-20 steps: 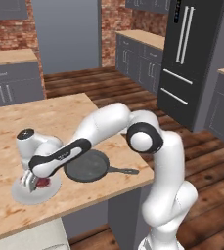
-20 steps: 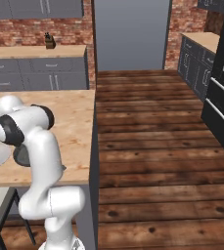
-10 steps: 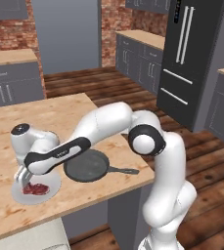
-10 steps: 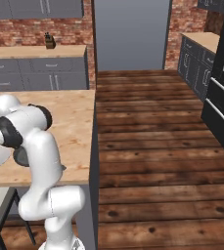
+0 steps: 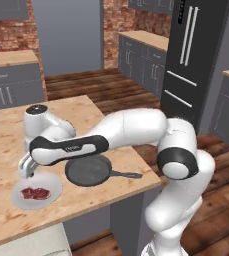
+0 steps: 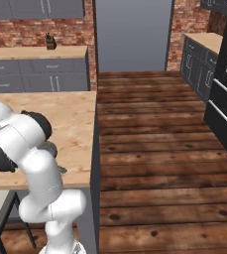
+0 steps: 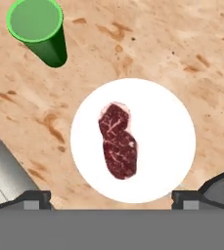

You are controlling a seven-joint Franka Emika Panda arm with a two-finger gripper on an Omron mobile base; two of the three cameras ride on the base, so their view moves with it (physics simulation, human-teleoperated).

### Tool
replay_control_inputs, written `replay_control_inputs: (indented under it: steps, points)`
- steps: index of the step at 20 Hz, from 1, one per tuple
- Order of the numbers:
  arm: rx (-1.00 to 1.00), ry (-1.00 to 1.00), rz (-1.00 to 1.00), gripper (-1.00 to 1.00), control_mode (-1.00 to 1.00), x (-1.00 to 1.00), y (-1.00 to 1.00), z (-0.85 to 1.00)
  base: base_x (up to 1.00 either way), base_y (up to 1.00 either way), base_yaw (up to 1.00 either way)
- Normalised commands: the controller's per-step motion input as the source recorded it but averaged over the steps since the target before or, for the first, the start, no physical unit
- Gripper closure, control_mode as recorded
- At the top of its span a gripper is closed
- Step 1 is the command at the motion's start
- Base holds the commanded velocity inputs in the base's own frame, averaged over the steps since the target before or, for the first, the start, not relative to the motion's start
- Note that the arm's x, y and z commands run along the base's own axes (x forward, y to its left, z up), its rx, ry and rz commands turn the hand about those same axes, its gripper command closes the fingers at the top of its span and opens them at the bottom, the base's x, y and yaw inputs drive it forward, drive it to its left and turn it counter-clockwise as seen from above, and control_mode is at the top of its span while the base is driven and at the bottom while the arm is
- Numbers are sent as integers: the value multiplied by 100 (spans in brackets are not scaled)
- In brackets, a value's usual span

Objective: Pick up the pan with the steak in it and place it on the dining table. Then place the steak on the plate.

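Lying flat on the plate, the steak sits a bit off-centre; plate rests on the light wood surface of the dining table. Fingers spread wide, nothing between them, hanging above the plate w/ tips either side of its near rim in hand view. Gripper sits just over plate's edge in left base view. Pan is empty, just beside the plate on the surface, handle pointing away from it. Green cup stands near the plate, apart from it.
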Motion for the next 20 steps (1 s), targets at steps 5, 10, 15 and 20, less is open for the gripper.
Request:
replay_control_inputs:
  steps: [5, 10, 15, 20]
  points:
    - [32, -5, 1, -100, -100, -31, -82, 26, 0, 0, 0]
    - [43, -4, -10, -100, -100, -20, -66, 6, 0, 0, 0]
    - [41, -12, -17, -100, -100, -14, -39, 7, 0, 0, 0]
    - [48, -23, -12, -100, -100, -12, -36, 6, 0, 0, 0]
